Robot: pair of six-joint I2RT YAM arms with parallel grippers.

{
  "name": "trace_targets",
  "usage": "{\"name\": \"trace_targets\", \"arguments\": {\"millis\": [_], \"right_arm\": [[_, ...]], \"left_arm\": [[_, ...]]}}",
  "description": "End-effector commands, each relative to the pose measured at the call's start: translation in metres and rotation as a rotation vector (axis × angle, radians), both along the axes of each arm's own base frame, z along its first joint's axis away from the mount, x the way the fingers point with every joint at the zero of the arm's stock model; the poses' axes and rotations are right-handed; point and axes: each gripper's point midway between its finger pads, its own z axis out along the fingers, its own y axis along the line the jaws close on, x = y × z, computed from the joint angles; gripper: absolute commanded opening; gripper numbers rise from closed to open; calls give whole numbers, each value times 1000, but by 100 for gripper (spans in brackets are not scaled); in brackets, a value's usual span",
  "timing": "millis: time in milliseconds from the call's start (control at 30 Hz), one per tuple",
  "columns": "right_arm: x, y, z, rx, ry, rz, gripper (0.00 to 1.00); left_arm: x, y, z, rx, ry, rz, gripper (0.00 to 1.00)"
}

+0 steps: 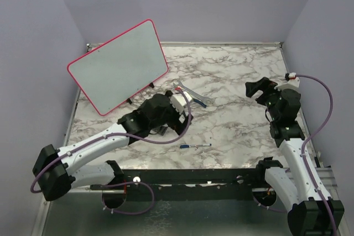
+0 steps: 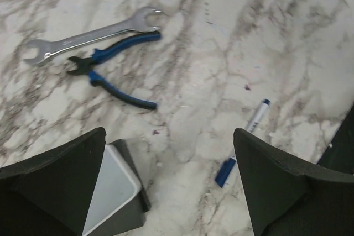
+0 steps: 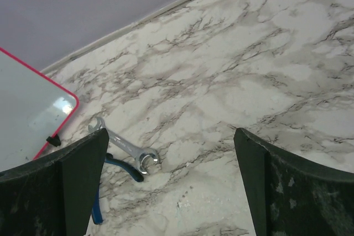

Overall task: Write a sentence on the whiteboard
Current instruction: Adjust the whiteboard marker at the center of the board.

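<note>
While the left gripper (image 1: 182, 105) and right gripper (image 1: 261, 91) hang with jaws wide apart and empty, the board (image 1: 119, 73) stands tilted at the table's (image 1: 232, 75) far-left corner, beyond the left gripper, apart from both.

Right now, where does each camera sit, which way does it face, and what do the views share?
Top external: above and behind the bases, looking down over the marble table to the whiteboard; left arm and right arm show.
Left wrist: on the left arm, facing down at wrench, pliers, marker; its open jaws at bottom corners.
Right wrist: on the right arm, facing back-left toward the whiteboard's corner; open jaws below.
Shared: wrench and pliers, all three.
</note>
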Motion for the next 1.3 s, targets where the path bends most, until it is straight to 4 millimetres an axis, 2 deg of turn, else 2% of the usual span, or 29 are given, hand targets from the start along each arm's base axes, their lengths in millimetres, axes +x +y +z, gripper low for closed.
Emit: {"name": "trace_targets", "arguments": {"millis": [0, 100, 267, 500, 600, 667, 867, 1000, 1100, 1267], "right_arm": [[-7, 16, 1, 24, 37, 88, 100], [-8, 17, 0, 24, 46, 98, 100], [-12, 21, 1, 25, 51, 122, 100], [-14, 27, -6, 41, 61, 153, 99], [-15, 28, -7, 36, 78, 159, 99], [-16, 28, -8, 32, 77, 159, 99], [-18, 30, -11, 43, 77, 168, 99], [-19, 29, -11, 36, 79, 167, 99], [-19, 28, -12, 32, 80, 163, 99], [-19, 29, -13, 39, 85, 163, 99]], "left_arm": [[-54, -55, -22, 104, 5, -304, 99], [-77, -74, -47, 157, 69, -404, 99], [-92, -85, -86, 252, 141, -468, 98], [-90, -77, -120, 381, 191, -453, 87], [-87, -68, -134, 436, 204, -424, 84], [-84, -62, -142, 469, 208, -394, 80], [-72, -52, -160, 558, 211, -317, 62], [-75, -48, -169, 581, 244, -312, 54], [-76, -46, -174, 592, 266, -299, 43], [-80, -50, -180, 581, 328, -264, 31]]}}
